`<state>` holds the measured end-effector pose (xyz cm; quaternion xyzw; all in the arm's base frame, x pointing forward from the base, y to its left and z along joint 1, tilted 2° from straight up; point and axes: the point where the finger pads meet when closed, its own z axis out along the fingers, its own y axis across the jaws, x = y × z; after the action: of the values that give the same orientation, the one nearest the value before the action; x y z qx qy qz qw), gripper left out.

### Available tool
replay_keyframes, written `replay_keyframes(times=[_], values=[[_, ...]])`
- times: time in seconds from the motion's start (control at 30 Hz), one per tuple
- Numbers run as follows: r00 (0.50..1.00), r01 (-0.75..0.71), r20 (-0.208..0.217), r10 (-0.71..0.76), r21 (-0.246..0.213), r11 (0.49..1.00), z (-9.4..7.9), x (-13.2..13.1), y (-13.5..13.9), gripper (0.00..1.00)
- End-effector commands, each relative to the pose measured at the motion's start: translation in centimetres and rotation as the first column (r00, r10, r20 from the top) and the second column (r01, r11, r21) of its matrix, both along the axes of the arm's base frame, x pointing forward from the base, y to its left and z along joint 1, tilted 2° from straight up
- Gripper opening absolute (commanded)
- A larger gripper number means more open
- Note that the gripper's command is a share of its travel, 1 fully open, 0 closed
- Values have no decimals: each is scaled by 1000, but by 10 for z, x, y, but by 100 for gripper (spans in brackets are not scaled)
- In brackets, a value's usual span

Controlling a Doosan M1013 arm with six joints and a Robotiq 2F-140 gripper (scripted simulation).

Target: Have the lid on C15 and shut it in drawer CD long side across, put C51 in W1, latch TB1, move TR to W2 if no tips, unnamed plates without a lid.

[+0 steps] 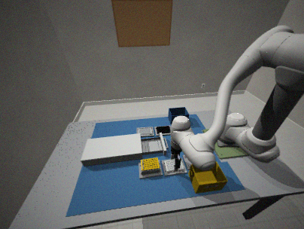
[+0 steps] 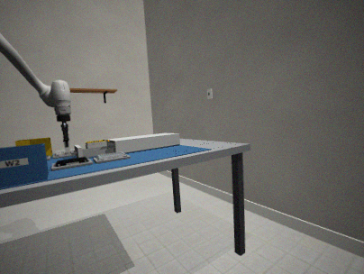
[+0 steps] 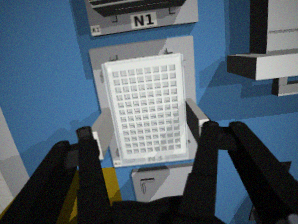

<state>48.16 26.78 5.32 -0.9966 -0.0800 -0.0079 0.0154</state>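
The white arm sweeps down from its pedestal in a long curve, folds at a rounded joint and ends in a wrist pointing straight down. Below the wrist hangs the black pincer, its two dark fingers vertical and set partly apart, clamped from either long side on a white gridded plate held between them.
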Motion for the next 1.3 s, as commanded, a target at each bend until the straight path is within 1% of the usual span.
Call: replay_keyframes(times=[0.0,1.17,1.2,1.27], values=[[1000,0,0,0,0,1000,0,0,0,0],[1000,0,0,0,0,1000,-7,0,0,0],[1000,0,0,0,0,1000,-7,0,0,66],[1000,0,0,0,0,1000,-7,0,0,66]])
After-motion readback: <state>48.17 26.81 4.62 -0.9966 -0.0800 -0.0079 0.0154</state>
